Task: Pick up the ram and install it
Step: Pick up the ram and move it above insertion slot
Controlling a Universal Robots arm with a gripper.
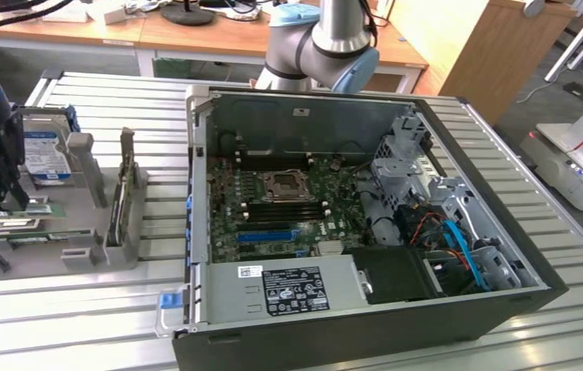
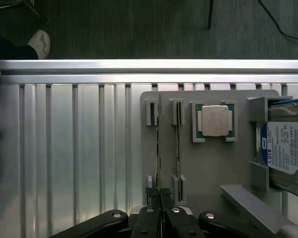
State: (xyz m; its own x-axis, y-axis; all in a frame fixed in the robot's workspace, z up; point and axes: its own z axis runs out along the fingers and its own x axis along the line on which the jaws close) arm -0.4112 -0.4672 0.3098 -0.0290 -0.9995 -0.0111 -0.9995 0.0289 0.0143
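When hunting for ram (image 2: 158,144): found held on edge above the end slot of holder (image 2: 213,168), not in case yet. Pinched near its middle by gripper (image 2: 159,197), jaws squeezed down narrow onto the thin board, one finger each side. Lifted clear of the slot brackets at both ends, as far as can be told.

Just beside, in the next slot, second stick (image 2: 177,148), also on edge and not touching ram. Past that, CPU (image 2: 214,120) lying flat in a square pocket, then drive (image 2: 288,148) with blue-white label at the other end of holder.

Holder parked on slatted metal table (image 2: 64,148), over on the exterior view's left. To the exterior view's right of holder, case (image 1: 302,116) lying open side up, well apart from ram. Inside, board (image 1: 338,197) with socket (image 1: 283,184) and black slots (image 1: 286,207) just on the near side of it.

Beyond the table edge, dark floor (image 2: 139,25) and somebody's shoe (image 2: 39,42).
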